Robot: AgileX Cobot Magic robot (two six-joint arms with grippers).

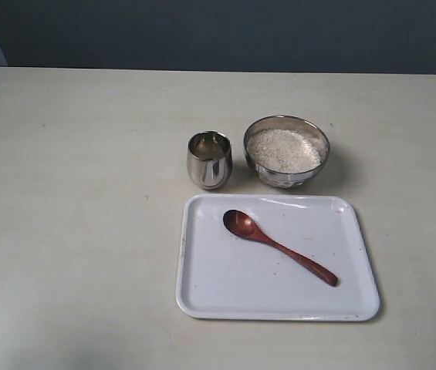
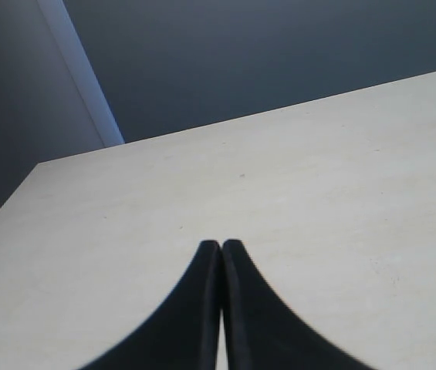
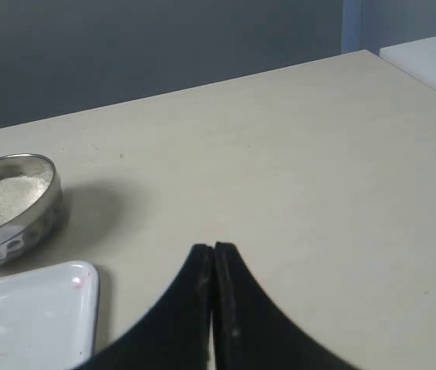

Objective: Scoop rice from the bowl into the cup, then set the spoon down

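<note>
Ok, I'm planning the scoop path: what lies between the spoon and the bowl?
In the exterior view, only the white tray's raised rim and a narrow strip of table separate the spoon from the bowl.

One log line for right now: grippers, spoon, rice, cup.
left gripper shut, empty | right gripper shut, empty | spoon lying on tray | rice in bowl | cup upright beside bowl
</note>
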